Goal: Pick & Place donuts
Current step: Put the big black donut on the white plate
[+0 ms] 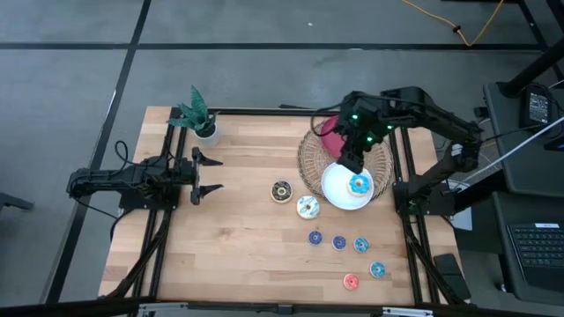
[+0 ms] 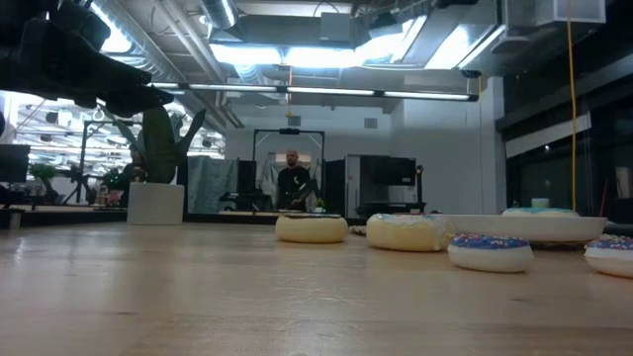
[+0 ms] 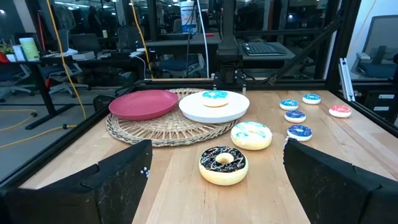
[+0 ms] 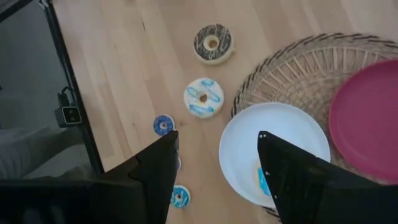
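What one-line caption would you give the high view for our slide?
Right gripper hovers open over the white plate holding a blue-iced donut; seven donuts remain on the table.

Table layout: mat and plates on the right, donuts in the middle and front right, plant at the back left.
Two plates (image 1: 345, 189) sit on the mat (image 1: 310, 158), one (image 1: 330, 134) behind the other; a donut (image 1: 359, 184) lies on the front plate. Two donuts (image 1: 281, 192) (image 1: 307, 207) lie on the table (image 1: 229, 246) just left of it. Five small donuts (image 1: 338, 241) trail toward the front right corner. Plant (image 1: 199, 114) stands at the back left, left gripper (image 1: 208, 173) in front of it.
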